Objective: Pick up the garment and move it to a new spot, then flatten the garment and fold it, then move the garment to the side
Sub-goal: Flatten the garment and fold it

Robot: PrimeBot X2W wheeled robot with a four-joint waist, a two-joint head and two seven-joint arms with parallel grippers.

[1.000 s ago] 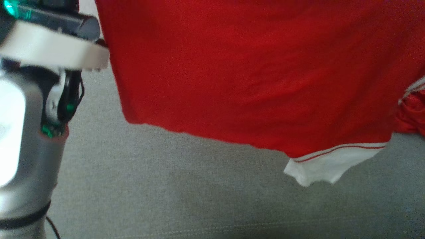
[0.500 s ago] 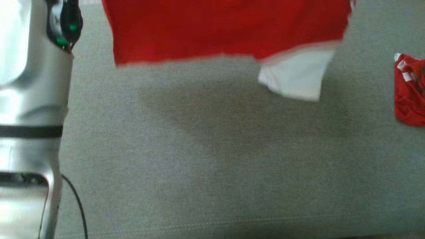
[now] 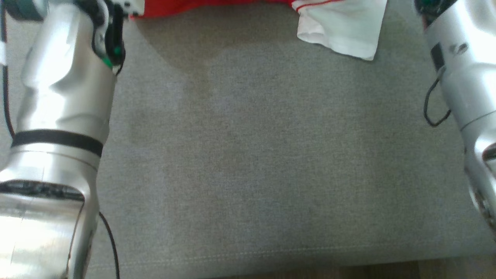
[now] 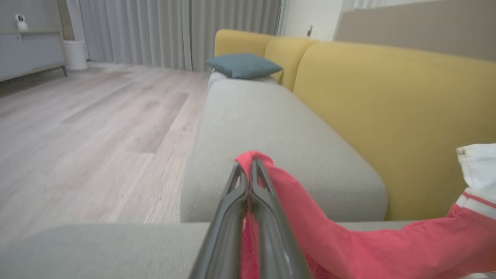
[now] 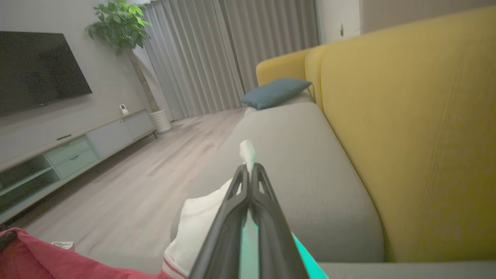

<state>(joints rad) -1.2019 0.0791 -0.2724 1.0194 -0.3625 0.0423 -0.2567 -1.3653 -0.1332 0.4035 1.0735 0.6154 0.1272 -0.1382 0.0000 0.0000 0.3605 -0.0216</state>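
Garment (image 4: 341, 244) held up — left gripper (image 4: 249, 170) and right gripper (image 5: 250, 172) each clamped on an edge, it hangs between them; placing, flattening, folding remain.

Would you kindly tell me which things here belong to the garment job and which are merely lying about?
Job: red-and-white garment, left pincer shut on its red edge, right pincer shut on its white part, grey sofa seat below.
Lying about: teal cushion, yellow backrest, television, potted plant, cabinet, curtains.
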